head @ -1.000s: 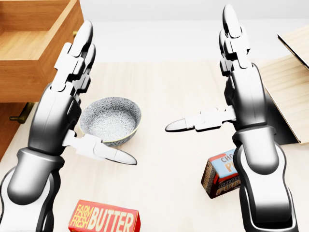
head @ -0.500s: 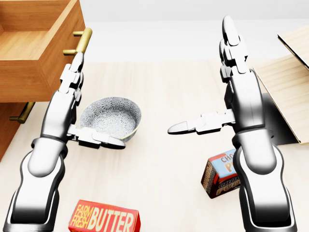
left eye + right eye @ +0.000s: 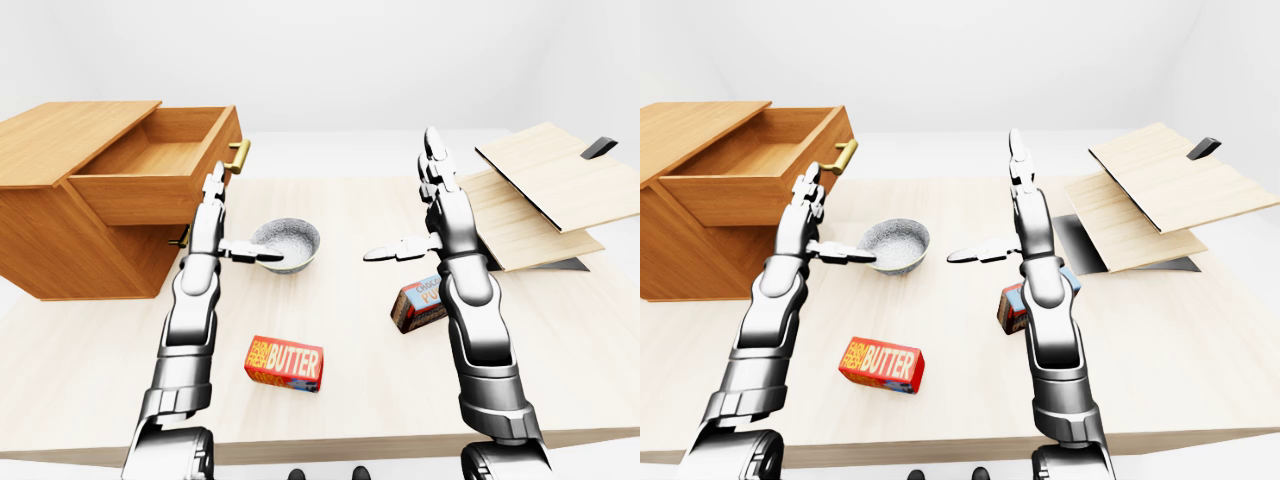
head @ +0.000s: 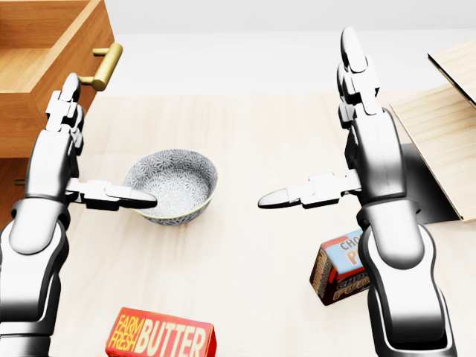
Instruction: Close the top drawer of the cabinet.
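Wooden cabinet (image 3: 60,215) sits at nine o'clock on the desk (image 3: 350,340), its top drawer (image 3: 160,175) pulled out. Left robot hand (image 3: 212,205) is spread open just beside the drawer's face, below the brass handle (image 3: 239,154). Right robot hand (image 3: 432,190) is also open, fingers upright.

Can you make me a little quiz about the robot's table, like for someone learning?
1. True or false: the top drawer of the cabinet is pulled out.
2. Which hand is nearer the drawer's gold handle? A) left hand B) right hand
3. Fill in: the word on the red box is ____.

Key: 1. True, you can see inside it. 2. A, the left hand is up beside the drawer with fingers open, not holding anything. 3. BUTTER.
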Available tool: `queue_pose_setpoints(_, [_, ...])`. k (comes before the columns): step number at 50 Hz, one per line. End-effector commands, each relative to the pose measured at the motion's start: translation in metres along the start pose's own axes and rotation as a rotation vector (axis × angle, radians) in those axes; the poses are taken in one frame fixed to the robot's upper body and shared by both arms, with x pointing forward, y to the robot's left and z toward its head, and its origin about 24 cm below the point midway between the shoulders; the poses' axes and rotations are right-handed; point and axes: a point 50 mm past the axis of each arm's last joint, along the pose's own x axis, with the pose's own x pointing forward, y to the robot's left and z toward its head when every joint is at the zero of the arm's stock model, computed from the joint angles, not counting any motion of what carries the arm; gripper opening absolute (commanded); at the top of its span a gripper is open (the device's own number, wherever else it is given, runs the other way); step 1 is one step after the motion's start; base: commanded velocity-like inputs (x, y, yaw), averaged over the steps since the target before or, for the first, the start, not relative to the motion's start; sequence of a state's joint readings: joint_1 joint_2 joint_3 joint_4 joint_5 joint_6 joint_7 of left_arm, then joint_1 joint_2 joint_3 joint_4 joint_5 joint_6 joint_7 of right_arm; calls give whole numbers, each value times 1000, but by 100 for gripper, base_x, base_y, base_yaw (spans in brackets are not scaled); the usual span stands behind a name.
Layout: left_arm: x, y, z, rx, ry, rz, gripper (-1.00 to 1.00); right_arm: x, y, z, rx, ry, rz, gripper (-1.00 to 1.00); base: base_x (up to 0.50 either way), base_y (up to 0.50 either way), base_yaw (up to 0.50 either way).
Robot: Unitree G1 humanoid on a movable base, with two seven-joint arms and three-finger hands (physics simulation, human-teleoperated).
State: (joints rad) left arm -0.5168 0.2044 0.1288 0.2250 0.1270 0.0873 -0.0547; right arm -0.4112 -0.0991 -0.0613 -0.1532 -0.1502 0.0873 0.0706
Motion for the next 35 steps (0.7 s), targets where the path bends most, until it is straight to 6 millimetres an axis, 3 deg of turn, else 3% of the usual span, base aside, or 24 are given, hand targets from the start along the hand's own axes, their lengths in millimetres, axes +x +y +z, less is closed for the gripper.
queue_pose_setpoints(1, [3,31,5,21,-14,86,100,0,0,-1,-5,4,-3,100,0,0,0])
queue_pose_setpoints(9, [2,52,3,32,1,130,100,2,2,0,0,0,-1,100,0,0,0])
queue_pose_setpoints(24, [11,87,-38,39,233,231,100,2,0,5,-3,-20,-5,100,0,0,0])
queue_pose_setpoints(35, [17,132,-46,45,269,380,100,0,-4,5,-2,-20,-16,100,0,0,0])
